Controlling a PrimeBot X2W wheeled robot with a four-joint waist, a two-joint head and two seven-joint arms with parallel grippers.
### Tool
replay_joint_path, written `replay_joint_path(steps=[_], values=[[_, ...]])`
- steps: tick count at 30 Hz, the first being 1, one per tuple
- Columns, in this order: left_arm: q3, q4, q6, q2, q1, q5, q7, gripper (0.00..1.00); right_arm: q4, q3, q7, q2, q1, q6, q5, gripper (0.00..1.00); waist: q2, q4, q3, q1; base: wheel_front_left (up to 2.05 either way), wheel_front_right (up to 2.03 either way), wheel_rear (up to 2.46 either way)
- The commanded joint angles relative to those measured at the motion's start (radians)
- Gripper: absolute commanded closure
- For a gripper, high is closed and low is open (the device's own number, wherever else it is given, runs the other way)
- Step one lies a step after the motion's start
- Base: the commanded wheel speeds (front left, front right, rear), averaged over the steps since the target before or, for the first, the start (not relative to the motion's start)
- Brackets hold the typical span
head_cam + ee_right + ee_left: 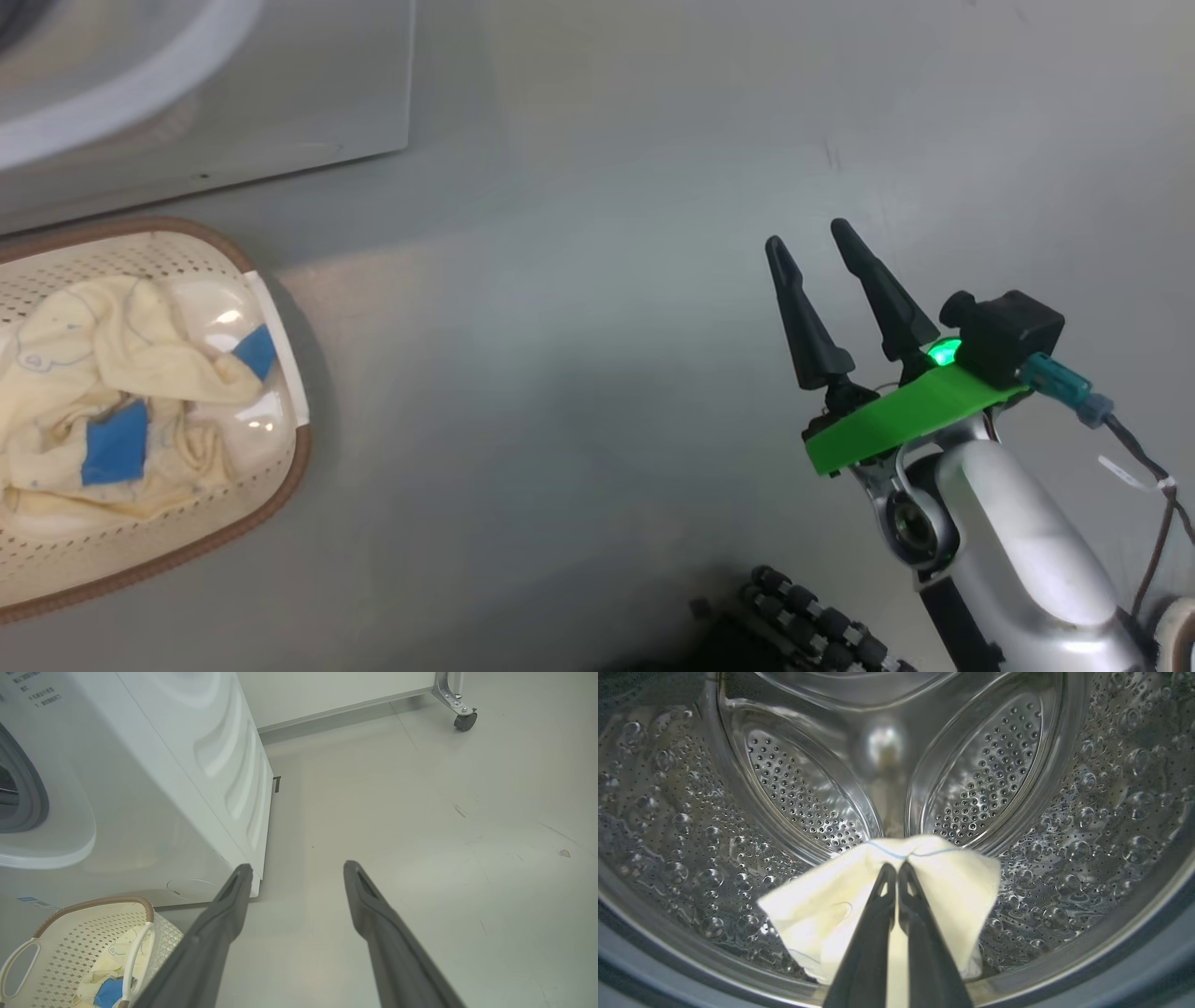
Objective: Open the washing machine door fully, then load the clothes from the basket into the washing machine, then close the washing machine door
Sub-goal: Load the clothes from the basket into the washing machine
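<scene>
Inside the washing machine [994, 765] the left gripper [896, 870] is clenched on a pale yellow cloth [817, 905], while the right gripper [808, 238] hangs released over the floor [579, 373], right of the basket [302, 457].

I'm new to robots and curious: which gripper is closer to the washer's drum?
Left. The left gripper reaches inside the drum, shut on a cream cloth; the right gripper hangs open over the floor, outside the machine.

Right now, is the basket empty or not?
Not empty. Cream clothes with blue patches lie bunched inside the basket, in the head and right wrist views.
</scene>
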Motion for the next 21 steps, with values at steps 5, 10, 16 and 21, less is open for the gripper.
replay_joint_path(steps=[5, 10, 16, 21], values=[[-0.041, 0.038, -0.006, 0.138, -0.167, -0.021, 0.055, 1.0, -0.033, 0.033, -0.01, -0.004, -0.009, 0.004, 0.031, 0.0, 0.0, -0.039, 0.059, -0.0001, 0.0, 0.0, 0.0], [-0.129, 0.128, -0.007, 0.192, -0.285, -0.022, 0.077, 1.0, -0.039, 0.055, -0.01, -0.004, -0.026, 0.004, 0.052, 0.0, 0.0, -0.064, 0.092, -0.0001, 0.0, 0.0, 0.0], [-0.201, 0.259, -0.007, 0.229, -0.38, -0.017, 0.075, 1.0, -0.044, 0.074, -0.01, -0.004, -0.04, 0.004, 0.076, 0.0, 0.0, -0.094, 0.118, -0.0001, 0.0, 0.0, 0.0], [-0.242, 0.361, -0.007, 0.242, -0.432, -0.008, 0.06, 1.0, -0.045, 0.083, -0.01, -0.004, -0.044, 0.004, 0.088, 0.0, 0.0, -0.112, 0.13, -0.0001, 0.0, 0.0, 0.0]])
